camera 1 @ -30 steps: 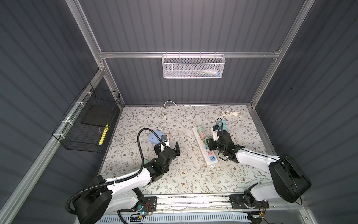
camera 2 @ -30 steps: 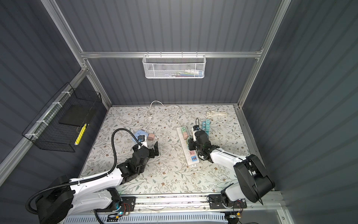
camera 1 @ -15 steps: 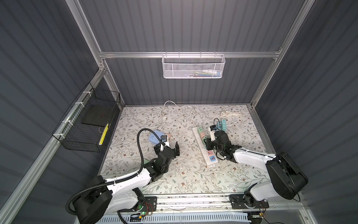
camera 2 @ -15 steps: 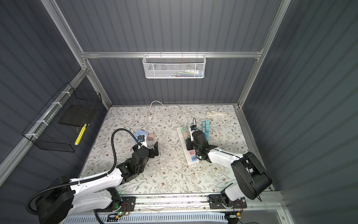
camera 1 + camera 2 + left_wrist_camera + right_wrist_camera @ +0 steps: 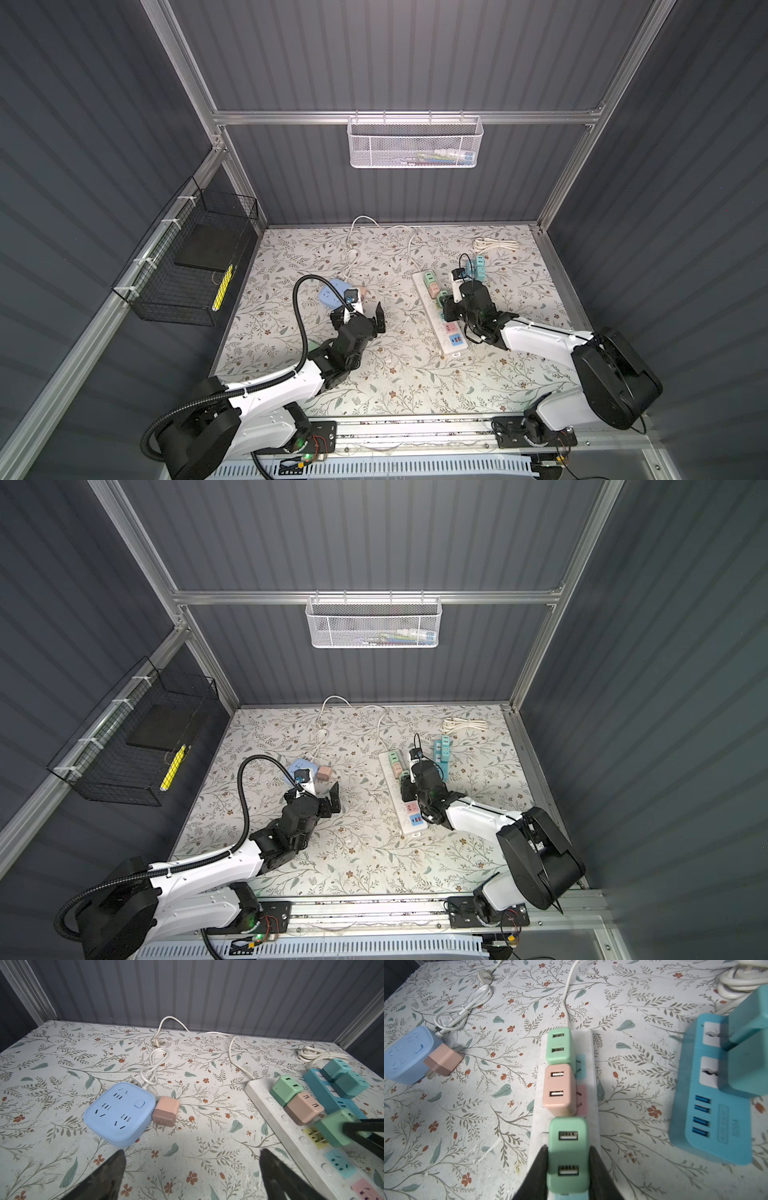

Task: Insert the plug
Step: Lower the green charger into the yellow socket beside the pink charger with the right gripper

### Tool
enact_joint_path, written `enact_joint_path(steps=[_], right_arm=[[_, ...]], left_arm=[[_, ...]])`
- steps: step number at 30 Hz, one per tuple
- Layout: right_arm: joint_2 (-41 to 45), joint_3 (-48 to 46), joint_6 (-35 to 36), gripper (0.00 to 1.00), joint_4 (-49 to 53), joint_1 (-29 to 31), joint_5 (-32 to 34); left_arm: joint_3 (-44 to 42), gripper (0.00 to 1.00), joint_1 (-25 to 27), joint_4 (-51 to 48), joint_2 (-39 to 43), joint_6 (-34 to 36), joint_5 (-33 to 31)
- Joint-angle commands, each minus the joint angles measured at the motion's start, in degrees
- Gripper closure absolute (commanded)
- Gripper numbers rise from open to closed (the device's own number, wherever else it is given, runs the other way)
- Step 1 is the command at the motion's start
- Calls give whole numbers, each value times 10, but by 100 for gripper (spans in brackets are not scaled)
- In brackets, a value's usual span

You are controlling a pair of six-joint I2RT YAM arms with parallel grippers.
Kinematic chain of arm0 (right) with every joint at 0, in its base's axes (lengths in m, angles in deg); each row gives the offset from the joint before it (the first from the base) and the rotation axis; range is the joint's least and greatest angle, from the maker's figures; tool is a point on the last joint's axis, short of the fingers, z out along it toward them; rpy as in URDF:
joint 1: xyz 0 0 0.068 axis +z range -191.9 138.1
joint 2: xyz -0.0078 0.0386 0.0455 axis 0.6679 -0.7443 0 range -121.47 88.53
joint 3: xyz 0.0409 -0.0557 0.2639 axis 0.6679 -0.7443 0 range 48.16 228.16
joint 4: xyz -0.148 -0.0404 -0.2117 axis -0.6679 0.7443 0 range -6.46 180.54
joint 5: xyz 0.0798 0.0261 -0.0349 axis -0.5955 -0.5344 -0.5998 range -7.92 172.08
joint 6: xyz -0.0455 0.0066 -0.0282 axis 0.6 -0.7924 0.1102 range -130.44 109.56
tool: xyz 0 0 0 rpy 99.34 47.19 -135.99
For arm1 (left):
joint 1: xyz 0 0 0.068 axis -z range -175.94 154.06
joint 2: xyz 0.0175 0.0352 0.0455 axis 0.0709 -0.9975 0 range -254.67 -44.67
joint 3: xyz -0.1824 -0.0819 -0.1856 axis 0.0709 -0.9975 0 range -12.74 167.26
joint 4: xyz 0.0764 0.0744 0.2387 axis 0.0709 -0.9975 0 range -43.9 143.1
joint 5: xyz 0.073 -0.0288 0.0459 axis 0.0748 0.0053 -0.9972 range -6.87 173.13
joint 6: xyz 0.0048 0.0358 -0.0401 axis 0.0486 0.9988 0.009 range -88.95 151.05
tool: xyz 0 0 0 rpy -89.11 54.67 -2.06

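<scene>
The green charger plug is pinched by its sides in the right gripper. The jaws are clamped on it with the USB ports facing up, presumably so the prongs point down at the white power strip. In the left wrist view it's tilted over the yellow socket with the prongs showing, so we'd say it isn't seated yet. It's third in the row, right after a pink charger and another green charger, both plugged in.

The left gripper hovers over the mat with its jaws wide apart and nothing in them, probably just parked out of the way.

Our count is three socket blocks: the white strip, a teal strip and a blue square block. There are six chargers: two green, two pink, and two teal chargers on the teal strip. One of the pink pair, the loose pink charger, lies touching the blue block.
</scene>
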Motion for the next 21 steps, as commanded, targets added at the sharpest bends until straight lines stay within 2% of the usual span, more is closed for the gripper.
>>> enact_joint_path(steps=[1,14,21], right_arm=[[-15,18,7,79,10,5,-4],[-46,47,37,79,46,40,68],[-75,65,41,79,70,51,82]], left_arm=[[-5,0,-6,7,7,-3,3],[-15,0,-11,0,24,-2,-1],[-21,0,-14,1,32,-5,1]])
